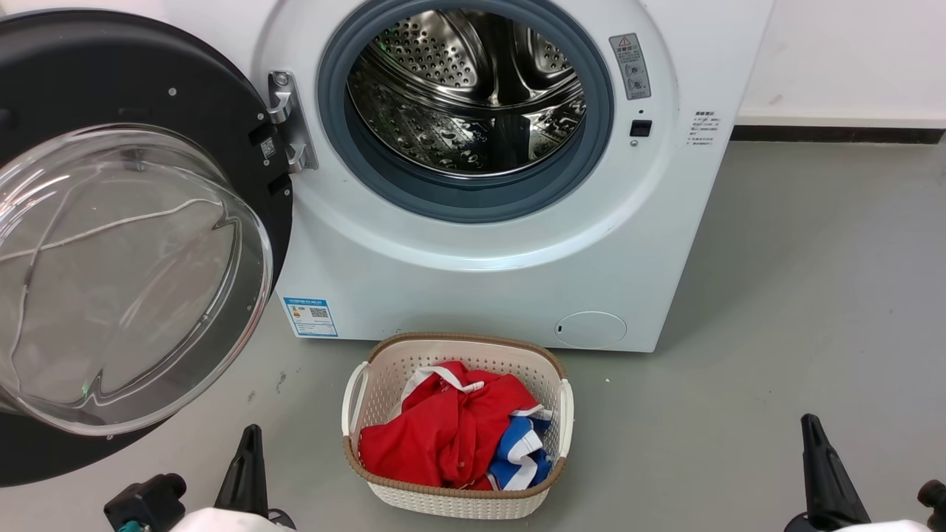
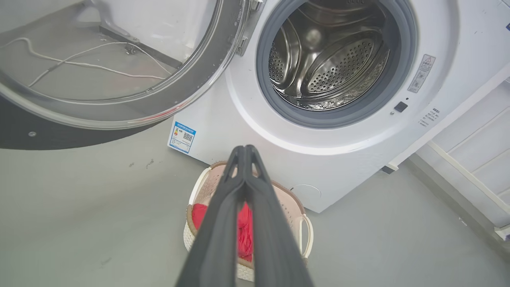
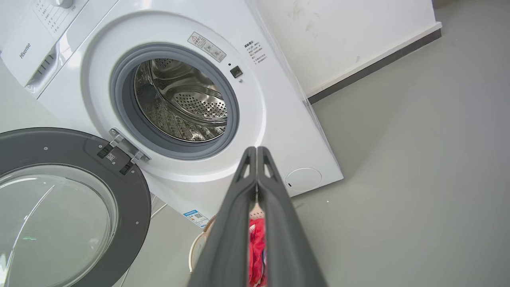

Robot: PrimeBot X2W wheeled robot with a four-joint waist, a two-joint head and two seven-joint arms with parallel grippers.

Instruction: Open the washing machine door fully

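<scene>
Left gripper: fingers pressed together tip to tip, nothing between them. It hangs free to the left of the basket and touches nothing.
Right gripper: same state, clenched and empty, clear of the machine.

Door: swung out on its hinge to the left of the opening, inner face and glass bowl turned toward the head camera. The drum mouth is wholly uncovered, with nothing across it.

Progress (judgement): the opening is done or very nearly so. At most a last push to the hinge stop is left.

Not resolved:
- Whether the hinge is at its stop cannot be told from these angles.
- The door's left and lower edges are cut off in the head view.
- The basket holds red cloth, but the gripper fingers block most of it in both wrist views.
</scene>
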